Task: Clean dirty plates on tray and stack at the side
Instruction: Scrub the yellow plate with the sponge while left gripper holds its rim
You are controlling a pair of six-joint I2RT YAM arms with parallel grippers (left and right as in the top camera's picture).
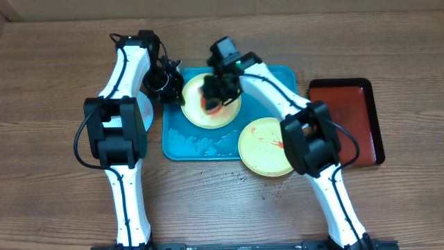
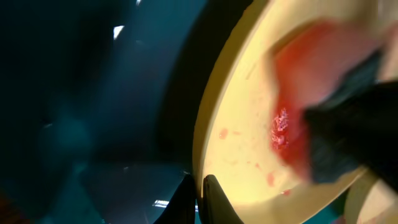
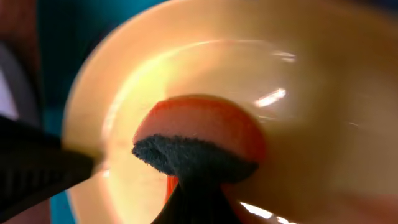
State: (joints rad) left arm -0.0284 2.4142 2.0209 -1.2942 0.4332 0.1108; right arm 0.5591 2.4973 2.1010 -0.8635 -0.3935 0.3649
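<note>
Reaching inward — left fingers (image 2: 216, 202) on plate (image 2: 249, 124)

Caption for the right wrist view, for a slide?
Right end effector presses a red sponge onto the pale yellow plate.

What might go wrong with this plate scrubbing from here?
The left pincer grips only the rim of the smeared plate; pressure from the sponge in the right pincer might pop it free. The second plate overhangs the tray edge beside the right arm, so a swing might knock it off.
</note>
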